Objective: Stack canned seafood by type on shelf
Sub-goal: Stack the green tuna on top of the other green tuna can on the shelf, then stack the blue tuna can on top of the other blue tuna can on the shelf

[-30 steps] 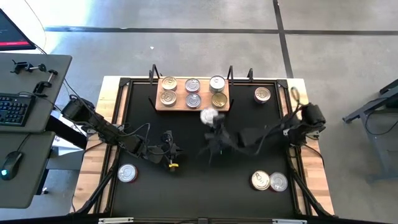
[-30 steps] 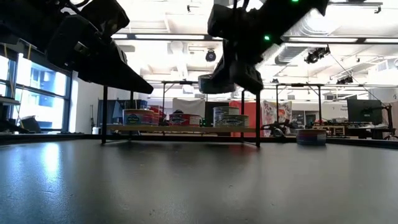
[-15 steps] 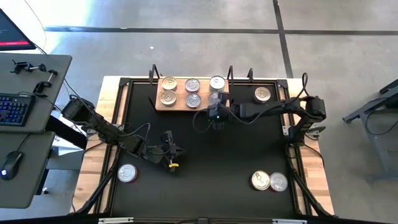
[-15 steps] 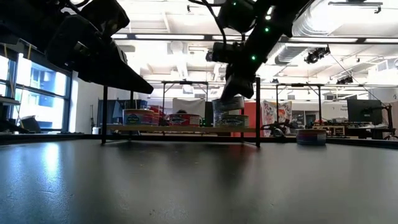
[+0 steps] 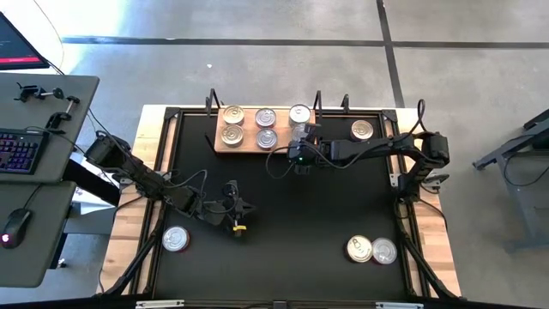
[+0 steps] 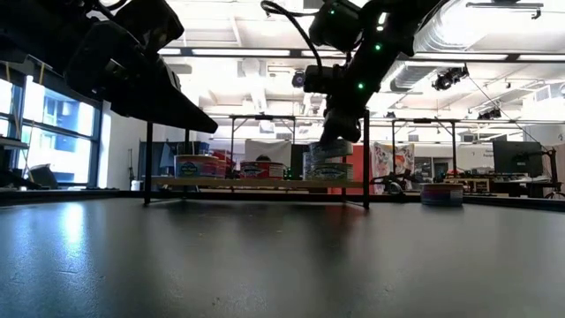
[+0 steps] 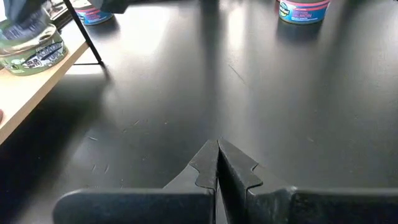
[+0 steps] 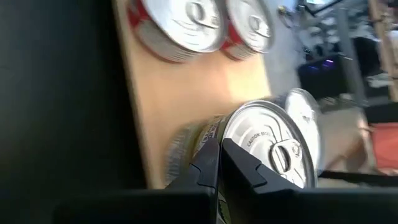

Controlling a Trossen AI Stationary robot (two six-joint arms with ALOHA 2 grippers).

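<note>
Reaching right gripper (image 5: pixel 302 146) over shelf (image 5: pixel 244 143)

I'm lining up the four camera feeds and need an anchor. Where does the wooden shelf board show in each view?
High view: the wooden shelf lies at the far middle of the black mat, tins on it.
Low view: a thin raised plank in the background, on dark legs.
Left wrist view: one pale corner at the picture's edge.
Right wrist view: bare wood between tins.
Shared landmark: the green-labelled tin on the shelf.

A robotics lab: concrete floor (image 5: pixel 257 60), computer desk (image 5: pixel 39 163) with keyboard (image 5: pixel 19 151), monitors (image 6: pixel 516 159) across the open room.
</note>
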